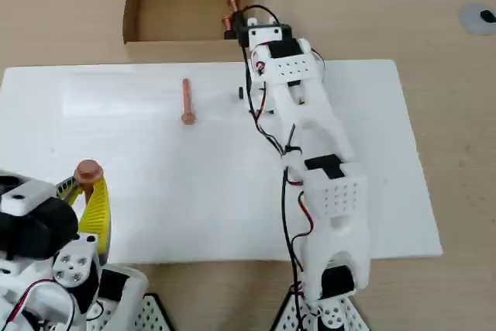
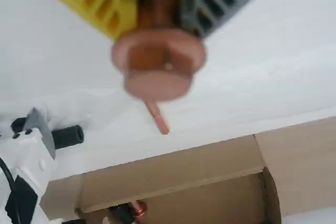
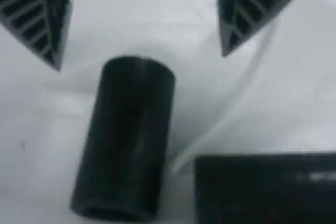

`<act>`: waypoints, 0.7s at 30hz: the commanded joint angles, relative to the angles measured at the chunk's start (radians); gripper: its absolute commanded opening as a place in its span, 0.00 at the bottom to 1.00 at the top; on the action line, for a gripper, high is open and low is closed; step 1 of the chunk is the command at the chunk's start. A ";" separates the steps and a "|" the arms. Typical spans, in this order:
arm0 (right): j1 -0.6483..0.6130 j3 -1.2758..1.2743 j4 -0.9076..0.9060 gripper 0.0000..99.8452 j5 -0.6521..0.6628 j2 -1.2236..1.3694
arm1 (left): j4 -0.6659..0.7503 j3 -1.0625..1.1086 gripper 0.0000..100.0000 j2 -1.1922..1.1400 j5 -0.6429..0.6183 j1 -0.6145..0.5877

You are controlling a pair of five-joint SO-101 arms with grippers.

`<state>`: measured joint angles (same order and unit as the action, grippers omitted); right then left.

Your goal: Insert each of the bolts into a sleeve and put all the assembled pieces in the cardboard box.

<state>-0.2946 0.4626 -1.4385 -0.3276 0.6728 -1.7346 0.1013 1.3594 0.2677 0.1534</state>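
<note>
Your left jaws are clamped tight on a copper bolt (image 1: 88, 170). Its head sticks out past the tips, over the near-left part of the white surface (image 1: 178, 207).

Your right jaws are spread wide. In the R wrist view a black sleeve (image 3: 126, 140) lies flat on the surface, its end sitting between the two tips w/o touching either. Just beside it is another dark cylinder (image 3: 262, 187), can't tell what.

The high view adds the layout. The R arm is stretched to the far side by the cardboard box (image 1: 130, 5). A loose bolt (image 1: 187, 101) lies alone on the surface, and two assembled pieces (image 1: 230, 17) sit at the box's right corner.

The L wrist view catches that loose bolt beyond the held head, w/ the box behind it.
</note>
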 commanded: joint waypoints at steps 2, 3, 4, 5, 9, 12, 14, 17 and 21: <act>0.024 0.053 0.060 0.23 0.041 -0.002 | 0.028 -0.003 0.01 -0.002 0.009 0.008; 0.027 0.053 0.075 0.23 0.051 -0.004 | 0.028 -0.003 0.01 -0.002 0.009 0.008; 0.027 0.056 0.086 0.23 0.060 -0.005 | 0.028 -0.003 0.01 -0.002 0.012 0.008; 0.027 0.070 0.087 0.23 0.068 -0.005 | 0.028 -0.003 0.01 -0.002 0.017 0.008; 0.027 0.166 0.057 0.23 0.092 -0.002 | 0.028 -0.003 0.01 -0.002 0.021 0.008; 0.027 0.236 0.043 0.23 0.117 -0.001 | 0.028 -0.003 0.01 -0.002 0.021 0.008; 0.027 0.252 0.044 0.23 0.129 0.001 | 0.028 -0.003 0.01 -0.002 0.021 0.008; 0.027 0.251 0.044 0.23 0.138 0.007 | 0.028 -0.003 0.01 -0.002 0.021 0.008; 0.031 0.257 0.040 0.23 0.138 0.067 | 0.028 -0.003 0.01 -0.002 0.021 0.008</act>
<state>-0.2854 0.6636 -1.3924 -0.1972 0.7296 -1.7346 0.1013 1.3594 0.2846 0.1534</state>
